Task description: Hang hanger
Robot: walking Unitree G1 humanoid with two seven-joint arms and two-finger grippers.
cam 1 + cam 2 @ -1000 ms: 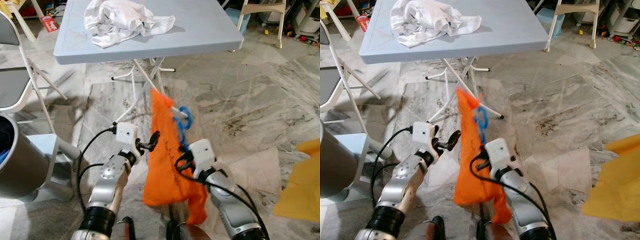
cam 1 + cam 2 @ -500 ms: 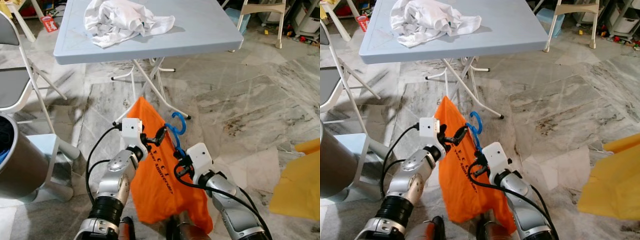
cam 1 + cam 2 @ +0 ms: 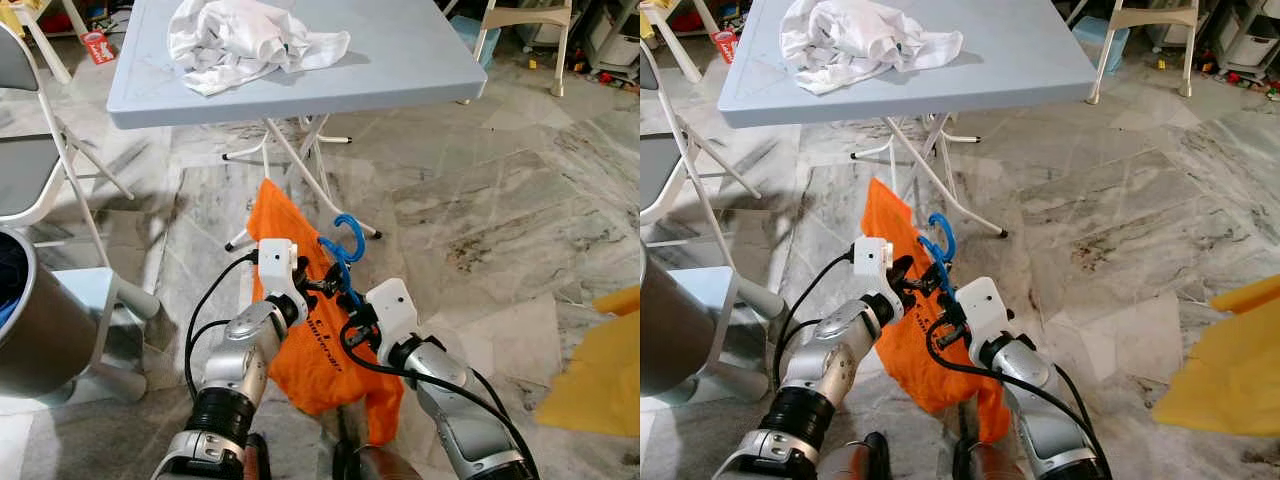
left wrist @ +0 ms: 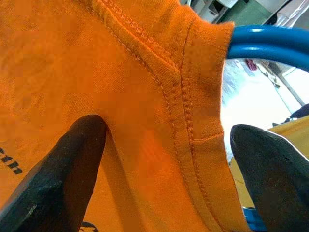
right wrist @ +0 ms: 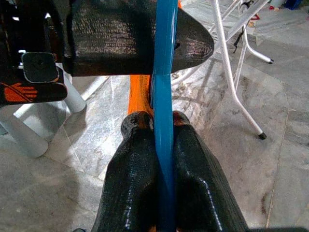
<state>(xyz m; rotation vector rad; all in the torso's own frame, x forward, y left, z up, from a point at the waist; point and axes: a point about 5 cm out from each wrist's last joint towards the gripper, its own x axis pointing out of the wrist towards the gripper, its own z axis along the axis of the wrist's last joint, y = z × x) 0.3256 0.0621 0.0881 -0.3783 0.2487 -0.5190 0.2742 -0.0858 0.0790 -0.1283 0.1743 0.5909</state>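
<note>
Head stereo downward; wrist cameras close-up.

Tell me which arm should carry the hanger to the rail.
Right, probably. The right gripper is shut on the blue hanger, while the left gripper is open around the orange shirt.

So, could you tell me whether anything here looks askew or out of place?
The orange shirt sits lopsided on the blue hanger, bunched toward the left gripper instead of hanging evenly. The right gripper pinches the hanger. A white garment lies crumpled on the table.
</note>
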